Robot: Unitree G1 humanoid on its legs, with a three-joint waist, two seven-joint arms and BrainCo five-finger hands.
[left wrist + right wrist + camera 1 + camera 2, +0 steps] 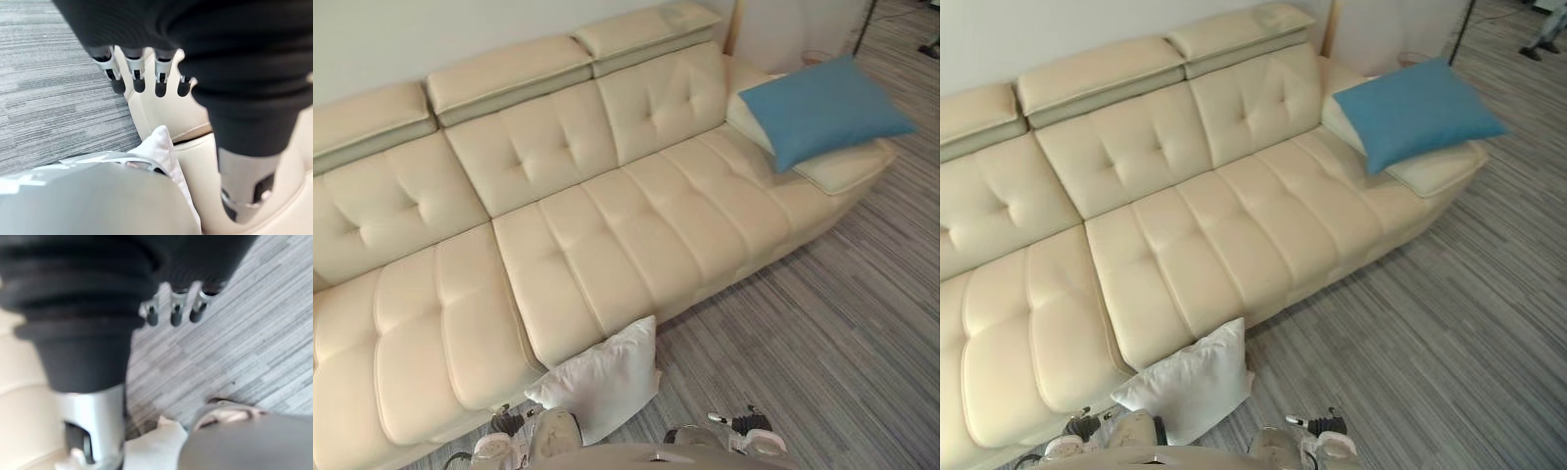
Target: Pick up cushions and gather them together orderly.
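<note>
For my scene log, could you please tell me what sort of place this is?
Probably a living room or lounge: a long cream tufted leather sofa, a blue fabric cushion at its end, and a white cushion on grey striped carpet.

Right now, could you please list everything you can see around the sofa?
sofa: one, cream, three seats wide, along the wall.
blue cushion: one, blue, on the sofa's right end.
white cushion: one, white, on the floor against the sofa's front, close before the robot.
floor: grey striped, in front of the sofa and to its right.
wall: pale, behind the sofa.
left hand: silver fingers with dark tips, straight, holding nothing, above the sofa's base near the white cushion.
right hand: silver fingers with dark tips, relaxed, holding nothing, above the floor.
</note>
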